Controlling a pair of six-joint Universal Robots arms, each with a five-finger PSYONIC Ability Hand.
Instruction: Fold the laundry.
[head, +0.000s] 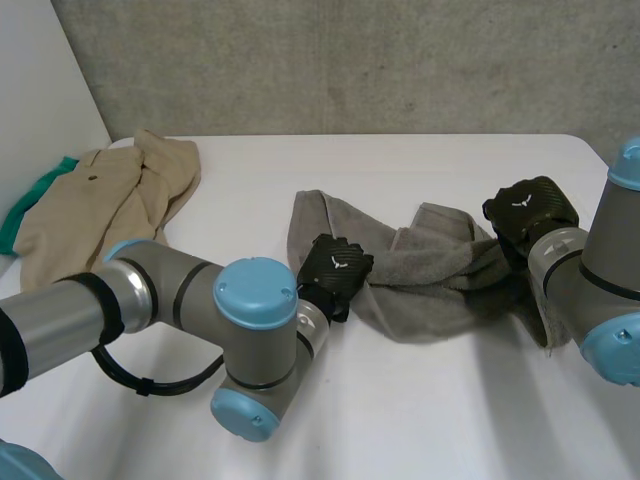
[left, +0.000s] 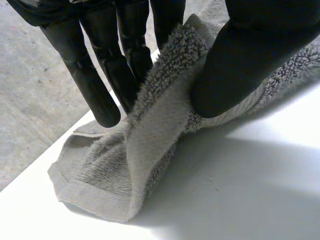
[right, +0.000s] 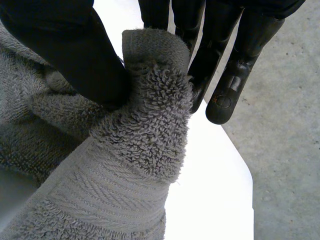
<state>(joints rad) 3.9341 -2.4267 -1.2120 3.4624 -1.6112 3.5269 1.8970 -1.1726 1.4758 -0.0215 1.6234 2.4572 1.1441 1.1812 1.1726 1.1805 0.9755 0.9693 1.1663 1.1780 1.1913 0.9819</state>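
On the white table (head: 430, 410) lie a crumpled grey towel (head: 430, 275) and, far left, a tan garment (head: 110, 195) beside green cloth (head: 30, 205).

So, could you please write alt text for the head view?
The left hand and right hand grip a crumpled grey towel on a white table, one toward each end. A beige garment lies at the far left.

White surface (head: 420, 400) spans lower part of head view; smooth, matte. Far edge straight, far right corner rounded. Grey concrete wall (head: 400, 60) rises just behind far edge; mottled, speckled with small pits. White panel (head: 35, 90) stands at far left, slanted edge meeting wall. Wrist views: same white surface, grey concrete beyond its edge; rounded corner of surface in right wrist view.
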